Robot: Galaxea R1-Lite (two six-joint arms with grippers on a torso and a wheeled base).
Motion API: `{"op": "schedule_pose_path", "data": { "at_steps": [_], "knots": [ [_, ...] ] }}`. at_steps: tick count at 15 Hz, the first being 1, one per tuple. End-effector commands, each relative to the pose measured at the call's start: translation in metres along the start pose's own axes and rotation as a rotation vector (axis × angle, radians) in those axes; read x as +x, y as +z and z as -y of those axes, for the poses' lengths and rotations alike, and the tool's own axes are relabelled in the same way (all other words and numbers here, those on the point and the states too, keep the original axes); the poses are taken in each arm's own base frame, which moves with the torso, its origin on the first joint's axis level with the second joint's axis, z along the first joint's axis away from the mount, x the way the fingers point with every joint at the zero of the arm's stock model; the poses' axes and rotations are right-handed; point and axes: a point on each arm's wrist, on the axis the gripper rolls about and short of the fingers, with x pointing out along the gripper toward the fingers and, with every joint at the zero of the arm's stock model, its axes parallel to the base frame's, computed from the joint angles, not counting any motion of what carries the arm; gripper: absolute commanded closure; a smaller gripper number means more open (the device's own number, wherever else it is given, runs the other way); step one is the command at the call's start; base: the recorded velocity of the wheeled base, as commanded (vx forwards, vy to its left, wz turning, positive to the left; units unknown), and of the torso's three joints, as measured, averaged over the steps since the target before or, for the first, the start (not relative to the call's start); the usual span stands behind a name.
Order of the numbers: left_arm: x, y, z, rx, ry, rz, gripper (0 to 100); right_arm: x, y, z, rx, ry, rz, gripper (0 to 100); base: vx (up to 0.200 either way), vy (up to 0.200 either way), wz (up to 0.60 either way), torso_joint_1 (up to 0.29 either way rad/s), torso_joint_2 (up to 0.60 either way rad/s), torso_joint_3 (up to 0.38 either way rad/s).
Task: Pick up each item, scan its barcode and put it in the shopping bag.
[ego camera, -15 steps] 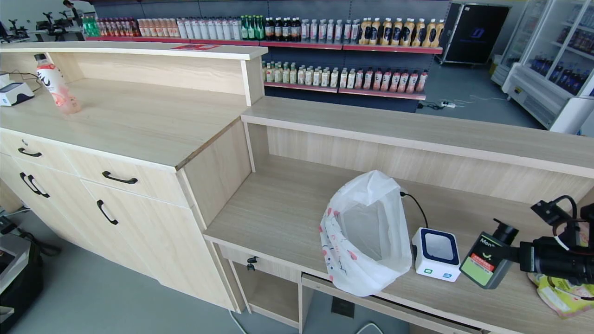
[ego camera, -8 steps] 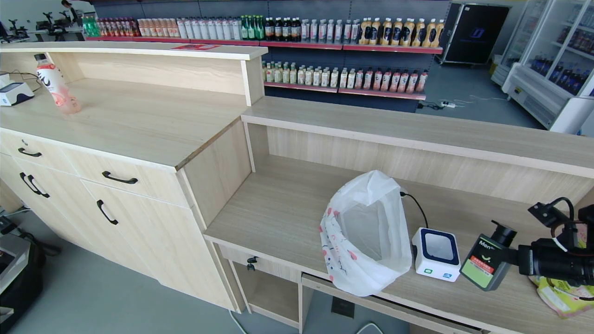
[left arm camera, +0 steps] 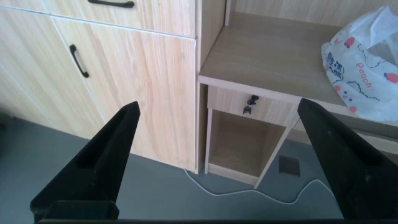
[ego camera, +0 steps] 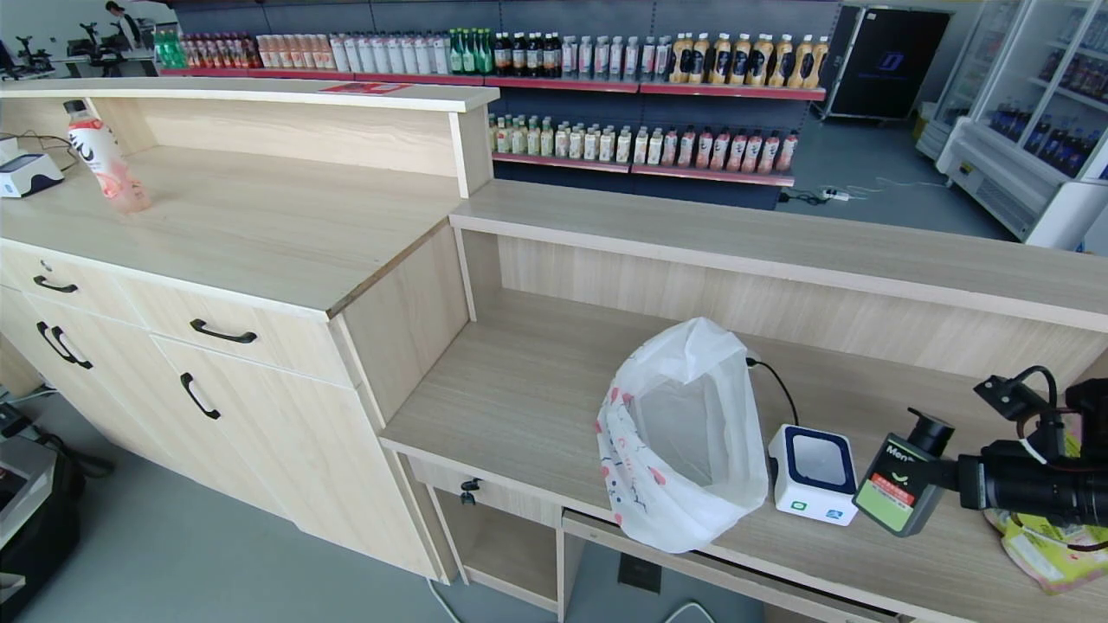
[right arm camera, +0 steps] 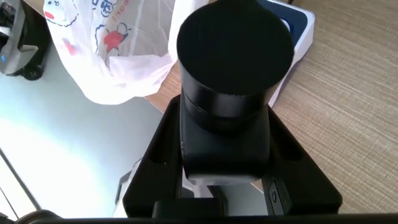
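My right gripper (ego camera: pixel 939 474) is shut on a dark bottle with a green and red label (ego camera: pixel 898 489), held tilted just right of the white and blue barcode scanner (ego camera: pixel 814 474). The bottle's black cap (right arm camera: pixel 233 50) faces the right wrist camera, with the scanner (right arm camera: pixel 291 23) behind it. The white shopping bag (ego camera: pixel 679 437) stands open on the lower counter, left of the scanner; its patterned plastic (right arm camera: pixel 112 43) lies on its left side. My left gripper (left arm camera: pixel 221 162) hangs open over the floor in front of the cabinet, with the bag (left arm camera: pixel 367 53) off to one side.
A yellow-green snack pouch (ego camera: pixel 1047 545) lies on the counter under my right arm. A pink bottle (ego camera: pixel 104 156) and a second scanner (ego camera: pixel 26 173) stand on the higher counter at the far left. A black cable (ego camera: pixel 779 385) runs behind the scanner.
My right gripper has shifted the bottle slightly left, closer to the scanner. The left arm and the bag have not moved.
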Motion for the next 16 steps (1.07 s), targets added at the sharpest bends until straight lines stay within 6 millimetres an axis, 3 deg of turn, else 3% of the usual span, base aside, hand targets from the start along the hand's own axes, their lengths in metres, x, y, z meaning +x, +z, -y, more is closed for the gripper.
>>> {"op": "schedule_pose_path", "data": {
  "at_steps": [1, 16],
  "knots": [
    [0.0, 0.0, 0.0, 0.0, 0.0, -0.001, 0, 0.005, 0.0, 0.002, 0.001, 0.019, -0.004, 100, 0.0, 0.0, 0.0, 0.0, 0.0, 0.0],
    [0.0, 0.0, 0.0, 0.0, 0.0, -0.001, 0, 0.037, 0.012, 0.012, -0.02, 0.113, 0.001, 100, 0.0, 0.0, 0.0, 0.0, 0.0, 0.0]
  ]
}}
